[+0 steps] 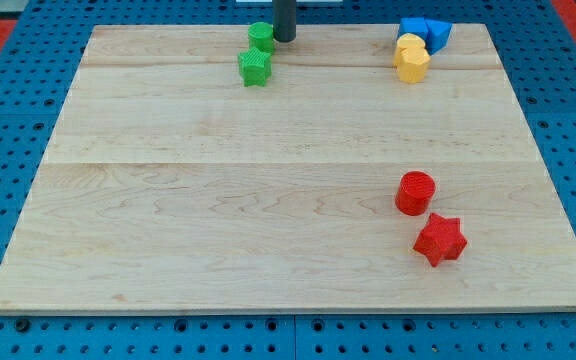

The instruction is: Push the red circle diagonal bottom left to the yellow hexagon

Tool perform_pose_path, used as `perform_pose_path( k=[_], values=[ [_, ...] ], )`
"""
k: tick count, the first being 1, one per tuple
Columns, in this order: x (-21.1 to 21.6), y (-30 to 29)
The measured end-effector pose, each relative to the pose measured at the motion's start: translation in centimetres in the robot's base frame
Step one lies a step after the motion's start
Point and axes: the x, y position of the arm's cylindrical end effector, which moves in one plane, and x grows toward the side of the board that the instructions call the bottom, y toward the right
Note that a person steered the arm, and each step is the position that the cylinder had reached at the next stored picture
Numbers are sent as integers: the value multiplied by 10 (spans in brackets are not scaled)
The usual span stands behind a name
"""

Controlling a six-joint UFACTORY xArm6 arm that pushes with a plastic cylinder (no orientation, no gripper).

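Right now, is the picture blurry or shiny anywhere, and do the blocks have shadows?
Camera view: sharp all over, no glare on the wooden board. Light is soft and even; the red circle and red star cast only faint, short shadows. My tip beside the green blocks looks dark, its top cropped.

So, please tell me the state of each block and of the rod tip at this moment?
red circle: flat on board, just above red star
yellow hexagon: near top right, below another yellow block
blue blocks: top right corner, shapes unclear
green star: below green block
my tip: at top edge, right beside the upper green block, far from red circle
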Motion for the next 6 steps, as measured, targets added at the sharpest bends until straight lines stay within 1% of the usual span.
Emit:
perform_pose_path(
  k=[1,3,4,5,6],
  values=[
    [42,40],
    [198,104],
    [208,216],
    [276,247],
    [305,201]
  ],
)
